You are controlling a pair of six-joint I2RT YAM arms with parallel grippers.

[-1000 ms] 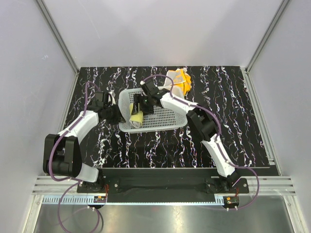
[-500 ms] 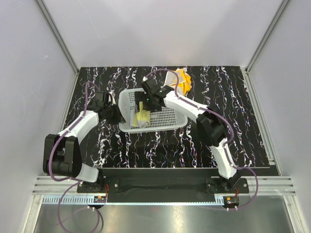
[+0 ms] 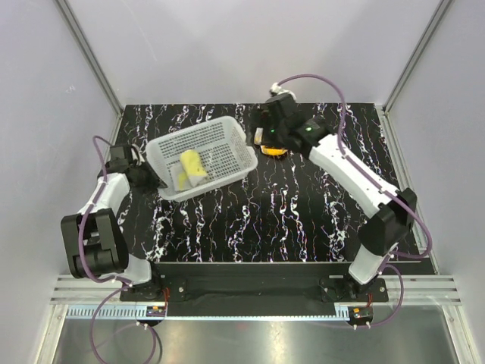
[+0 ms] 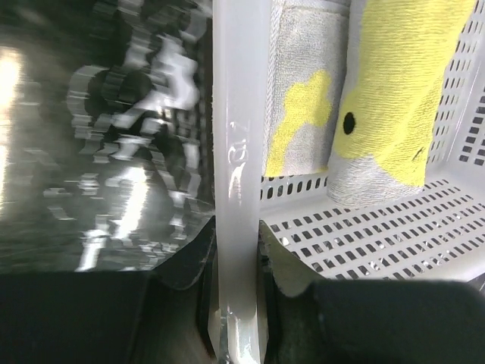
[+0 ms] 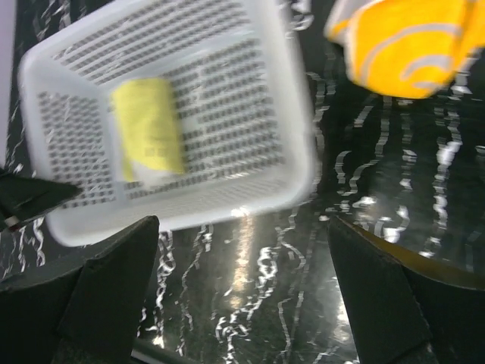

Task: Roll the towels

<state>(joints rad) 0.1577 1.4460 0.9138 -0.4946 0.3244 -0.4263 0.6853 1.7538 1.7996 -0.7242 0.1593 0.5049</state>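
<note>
step: 1 of 2 towels done, we judge | yellow towel (image 3: pixel 191 166) lies rolled in basket (image 4: pixel 241 152) | left gripper (image 3: pixel 154 180) pinches the basket rim | right gripper (image 5: pixel 242 288) spread wide, empty, near crumpled orange towel (image 5: pixel 402 45) on table (image 3: pixel 303 205) | next: we flatten it, then roll

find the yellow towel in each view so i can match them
Top external: yellow towel in the basket, left of centre.
Left wrist: towel upper right, beyond the basket rim.
Right wrist: towel left half, inside the basket.
Shared landmark: the white mesh basket.
</note>
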